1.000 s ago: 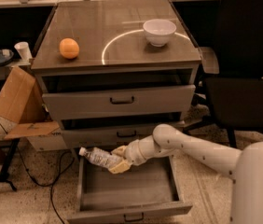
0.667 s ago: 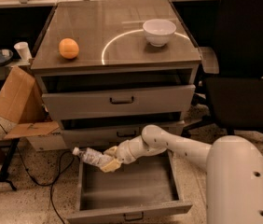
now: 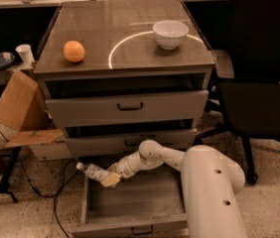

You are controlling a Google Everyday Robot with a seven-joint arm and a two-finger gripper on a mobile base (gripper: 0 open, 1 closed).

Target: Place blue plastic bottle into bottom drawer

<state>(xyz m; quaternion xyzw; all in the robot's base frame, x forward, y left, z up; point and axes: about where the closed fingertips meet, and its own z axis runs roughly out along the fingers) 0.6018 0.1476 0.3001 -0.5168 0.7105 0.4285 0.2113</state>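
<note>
The blue plastic bottle (image 3: 92,171), clear with a white cap, lies on its side in my gripper (image 3: 109,176) over the back left corner of the bottom drawer (image 3: 135,205). Its cap end sticks out past the drawer's left wall. The gripper is shut on the bottle's base end. The bottom drawer is pulled fully open, with a plain grey interior and a dark handle on its front. My white arm reaches in from the lower right.
Two upper drawers (image 3: 127,105) stand partly open above. An orange (image 3: 74,51) and a white bowl (image 3: 170,33) sit on the cabinet top. A black chair (image 3: 259,98) stands at the right, a cardboard box (image 3: 18,103) and cables at the left.
The arm has swung left and down toward the drawer's back left corner, carrying the bottle with it. The bottle's cap now reaches past the drawer's left wall.
</note>
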